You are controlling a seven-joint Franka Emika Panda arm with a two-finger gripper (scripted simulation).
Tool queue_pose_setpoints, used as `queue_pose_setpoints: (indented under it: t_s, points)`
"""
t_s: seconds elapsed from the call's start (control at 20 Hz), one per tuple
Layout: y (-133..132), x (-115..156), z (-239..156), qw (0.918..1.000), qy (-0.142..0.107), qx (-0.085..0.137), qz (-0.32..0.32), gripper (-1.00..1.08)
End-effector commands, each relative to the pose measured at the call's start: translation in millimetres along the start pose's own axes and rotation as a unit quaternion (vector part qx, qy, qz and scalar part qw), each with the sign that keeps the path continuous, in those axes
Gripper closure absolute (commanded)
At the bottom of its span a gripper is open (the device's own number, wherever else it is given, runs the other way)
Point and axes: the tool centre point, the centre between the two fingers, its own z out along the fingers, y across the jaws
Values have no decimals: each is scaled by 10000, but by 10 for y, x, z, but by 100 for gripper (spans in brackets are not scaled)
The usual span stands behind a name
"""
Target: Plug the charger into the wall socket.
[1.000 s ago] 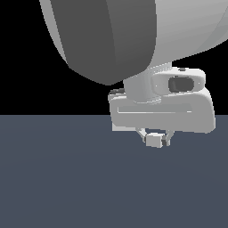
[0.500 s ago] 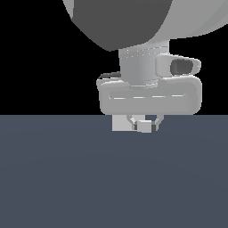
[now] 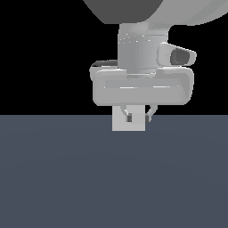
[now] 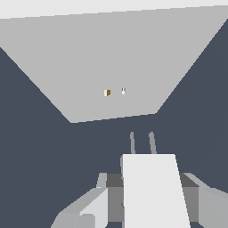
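In the wrist view my gripper (image 4: 149, 202) is shut on the charger (image 4: 151, 191), an off-white block with two thin prongs (image 4: 142, 143) sticking out ahead. The prongs point toward the wall socket (image 4: 111, 58), a light-grey square panel with two tiny dots (image 4: 115, 91) at its centre. A gap of dark floor lies between prongs and panel. In the exterior view the gripper (image 3: 138, 118) hangs under the hand, directly in front of the panel (image 3: 118, 124). There I cannot tell the charger apart from the panel.
A dark grey-blue floor (image 3: 111, 178) fills the lower half of the exterior view, with black background above. The arm's large grey link (image 3: 147, 9) hangs over the hand (image 3: 142, 91).
The hand with the charger has moved to the exterior view's left and slightly upward. The fingers now line up in front of the socket panel. The grip has not changed.
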Motion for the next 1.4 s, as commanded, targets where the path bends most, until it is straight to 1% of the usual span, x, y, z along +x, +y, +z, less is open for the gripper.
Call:
queue_pose_setpoints:
  t_s: [0.0,0.25,0.55,1.05,1.35]
  points:
    - [-32,10,-33,9998,-3,84,-175,108]
    - [-73,16,-72,9990,-17,196,-396,108]
    - [-98,15,-94,9982,-30,270,-534,108]
    - [-103,21,-93,9980,-35,282,-556,108]
    - [-120,137,-40,9981,-35,288,-553,108]
